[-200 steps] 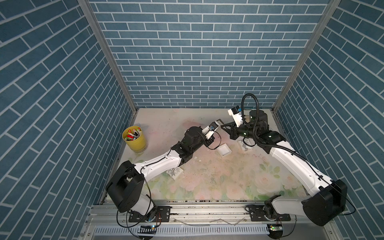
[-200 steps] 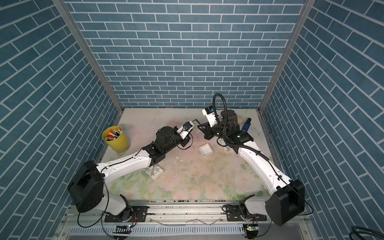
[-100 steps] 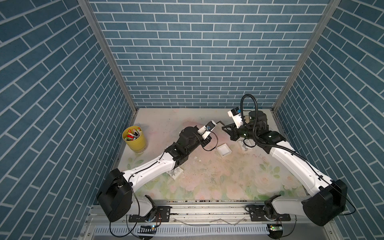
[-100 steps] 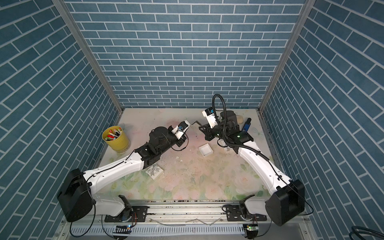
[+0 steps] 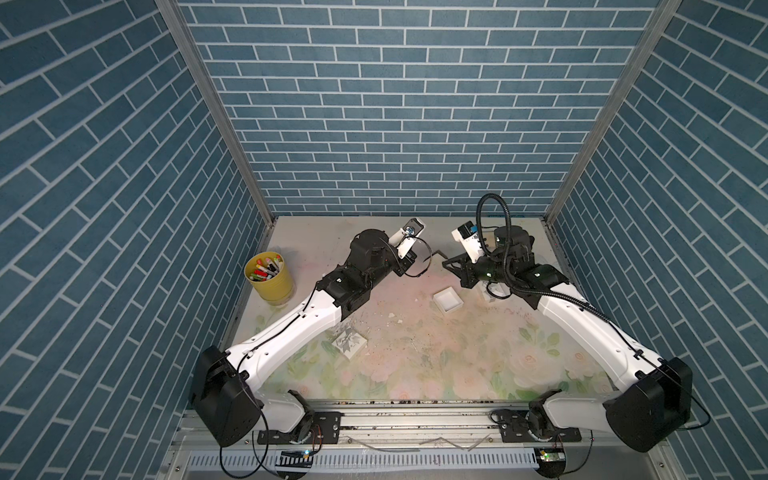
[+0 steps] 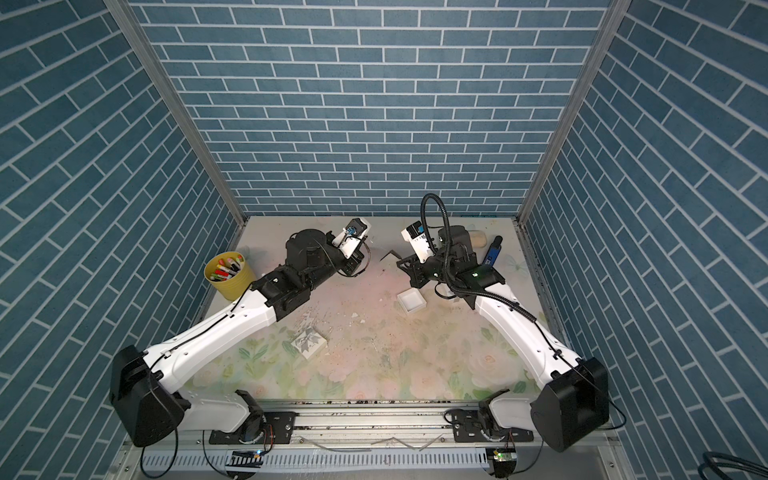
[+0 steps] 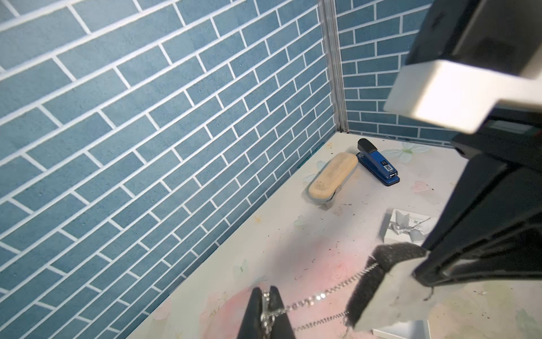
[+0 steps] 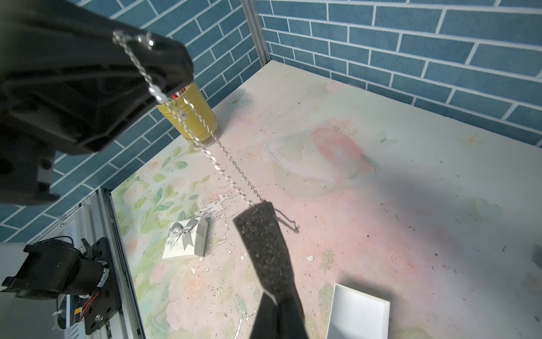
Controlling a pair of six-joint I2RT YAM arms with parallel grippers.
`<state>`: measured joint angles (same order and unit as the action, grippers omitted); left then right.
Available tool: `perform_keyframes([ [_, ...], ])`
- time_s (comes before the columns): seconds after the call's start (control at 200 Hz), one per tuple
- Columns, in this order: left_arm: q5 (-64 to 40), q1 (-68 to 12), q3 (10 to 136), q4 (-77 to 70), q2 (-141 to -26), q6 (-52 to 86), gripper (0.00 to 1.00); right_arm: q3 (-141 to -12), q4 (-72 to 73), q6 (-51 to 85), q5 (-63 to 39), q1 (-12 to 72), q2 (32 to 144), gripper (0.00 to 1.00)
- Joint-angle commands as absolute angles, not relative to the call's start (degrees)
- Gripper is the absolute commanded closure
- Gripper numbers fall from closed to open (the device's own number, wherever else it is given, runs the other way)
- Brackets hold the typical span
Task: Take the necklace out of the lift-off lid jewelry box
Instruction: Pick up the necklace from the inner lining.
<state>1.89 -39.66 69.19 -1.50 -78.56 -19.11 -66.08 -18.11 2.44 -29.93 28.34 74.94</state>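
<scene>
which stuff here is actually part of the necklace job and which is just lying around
Job: necklace, foam pad, open white box, left gripper, right gripper.
Lying about: yellow pen cup, blue stapler, tan case, bow-topped box (or possibly the lid).

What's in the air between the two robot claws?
The silver necklace chain stretches across the gap, running from the left claw to the dark foam pad that the right claw pinches. Both wrist views show it.
</scene>
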Motion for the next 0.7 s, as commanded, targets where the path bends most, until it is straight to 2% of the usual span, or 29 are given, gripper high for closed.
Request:
perform_keyframes([
  [0.0, 1.8, -37.7, 72.0, 3.5, -80.0, -17.2, 0.93, -65.0, -19.3, -1.1, -33.0, 28.2, 73.3, 1.00],
  [0.485, -1.7, -29.2, 76.4, 10.2, -85.8, -13.2, 0.94, -61.3, -20.5, -1.8, -35.7, 27.7, 73.7, 1.00],
  [0.695, -4.7, -28.1, 81.0, 10.0, -93.2, -12.6, 0.94, -59.4, -18.6, 2.5, -34.6, 27.0, 75.5, 1.00],
])
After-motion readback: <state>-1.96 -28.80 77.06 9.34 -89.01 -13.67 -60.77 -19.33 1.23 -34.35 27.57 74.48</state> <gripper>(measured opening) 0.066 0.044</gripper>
